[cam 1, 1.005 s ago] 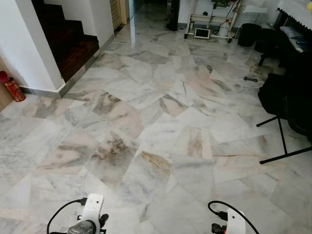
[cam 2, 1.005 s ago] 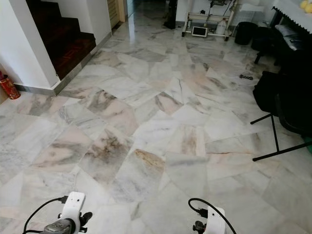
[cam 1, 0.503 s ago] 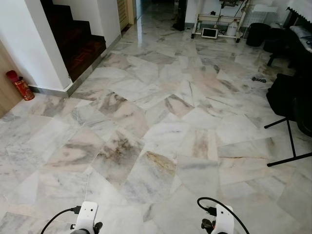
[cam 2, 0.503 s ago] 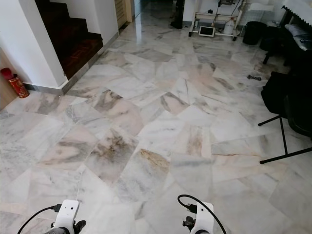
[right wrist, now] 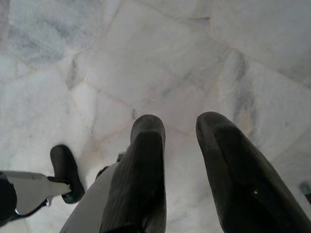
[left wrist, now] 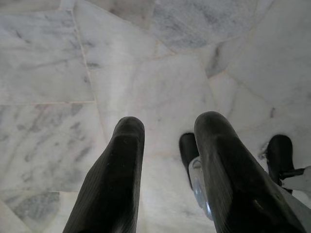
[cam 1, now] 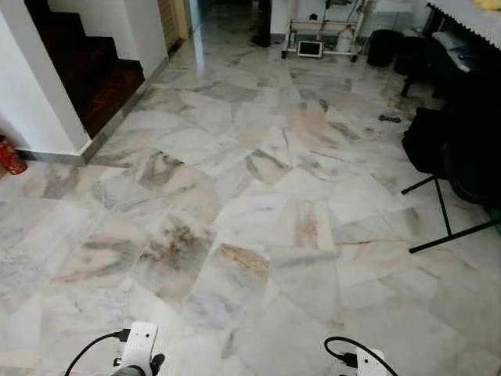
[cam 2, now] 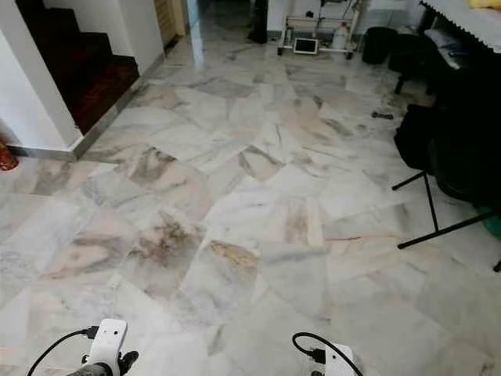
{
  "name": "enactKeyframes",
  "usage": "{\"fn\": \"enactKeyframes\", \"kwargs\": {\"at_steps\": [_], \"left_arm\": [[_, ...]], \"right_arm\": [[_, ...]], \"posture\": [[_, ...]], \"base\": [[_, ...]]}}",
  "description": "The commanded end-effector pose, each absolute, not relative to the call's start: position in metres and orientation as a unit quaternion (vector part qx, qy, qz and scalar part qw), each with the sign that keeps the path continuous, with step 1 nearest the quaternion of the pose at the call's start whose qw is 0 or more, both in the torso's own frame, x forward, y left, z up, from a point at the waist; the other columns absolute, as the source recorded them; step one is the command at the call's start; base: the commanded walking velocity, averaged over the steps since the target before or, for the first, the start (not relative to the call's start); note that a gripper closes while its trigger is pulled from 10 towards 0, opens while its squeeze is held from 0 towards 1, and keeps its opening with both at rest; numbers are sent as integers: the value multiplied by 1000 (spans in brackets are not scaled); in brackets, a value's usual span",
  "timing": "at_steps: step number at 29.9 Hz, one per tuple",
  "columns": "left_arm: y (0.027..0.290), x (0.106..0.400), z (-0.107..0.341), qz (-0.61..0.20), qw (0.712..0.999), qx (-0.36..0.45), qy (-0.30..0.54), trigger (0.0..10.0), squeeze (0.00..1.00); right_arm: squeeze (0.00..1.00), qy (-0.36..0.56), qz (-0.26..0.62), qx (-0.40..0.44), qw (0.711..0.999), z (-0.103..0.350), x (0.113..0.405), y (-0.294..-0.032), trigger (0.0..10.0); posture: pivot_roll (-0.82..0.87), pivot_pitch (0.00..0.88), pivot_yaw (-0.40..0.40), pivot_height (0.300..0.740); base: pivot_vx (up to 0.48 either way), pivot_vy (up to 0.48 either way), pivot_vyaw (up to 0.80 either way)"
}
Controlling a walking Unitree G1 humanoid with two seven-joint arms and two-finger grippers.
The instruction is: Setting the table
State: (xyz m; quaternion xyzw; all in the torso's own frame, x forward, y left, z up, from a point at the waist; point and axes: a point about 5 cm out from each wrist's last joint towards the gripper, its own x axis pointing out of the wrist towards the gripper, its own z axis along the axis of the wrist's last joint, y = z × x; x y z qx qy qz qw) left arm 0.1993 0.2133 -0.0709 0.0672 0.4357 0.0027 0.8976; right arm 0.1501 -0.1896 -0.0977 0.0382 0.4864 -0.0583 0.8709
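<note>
Floor: marble slabs [cam 1: 258,211] in grey, white and pink veins spread before you, with nothing lying on the open middle
Left gripper: your left gripper [left wrist: 165,126] hangs low over the marble, its two black fingers [left wrist: 116,179] parted with a clear gap and nothing between them
Right gripper: your right gripper [right wrist: 181,126] points down at the marble too, fingers [right wrist: 143,174] apart and empty
Arms: your left wrist [cam 1: 139,348] and right wrist [cam 1: 366,365] sit at the near edge of the floor, each with a black cable looping off it
Table: what may be the table edge with a scalloped white cloth [cam 1: 470,17] shows at the far right corner of the floor; you cannot tell what lies on it
Right side: dark furniture and a black stand leg [cam 1: 446,227] line the right edge of the floor
Left side: dark wooden stairs [cam 1: 86,70] rise beyond a white wall, and a red canister [cam 1: 9,155] stands at the left edge
Far end: white wheeled rack [cam 1: 317,35] and black bin [cam 1: 382,47] stand near the far edge
</note>
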Motion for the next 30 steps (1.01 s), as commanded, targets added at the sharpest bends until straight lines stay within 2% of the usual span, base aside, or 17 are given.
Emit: {"fn": "enactKeyframes", "kwargs": {"at_steps": [1,6,12,25,30], "left_arm": [[213,197,-72,2,897,64,437,10000,0],[211,198,-72,6,902,49,429,10000,0],[213,199,-71,7,901,63,429,10000,0],[213,198,-71,13,899,59,434,10000,0],[213,199,-71,16,900,58,432,10000,0]], "right_arm": [[0,494,-45,29,868,-99,147,-185,10000],[0,495,-37,26,868,-100,149,-178,10000],[0,492,-28,25,870,-99,153,-168,10000],[0,490,-32,24,871,-97,157,-173,10000],[0,489,-29,23,871,-97,157,-173,10000]], "posture": [[114,0,-7,740],[118,0,-13,740],[115,0,-8,740],[119,0,-8,740],[121,0,-9,740]], "base": [[0,0,-619],[0,384,-613],[0,0,-621],[0,0,-631],[0,330,-644]]}}
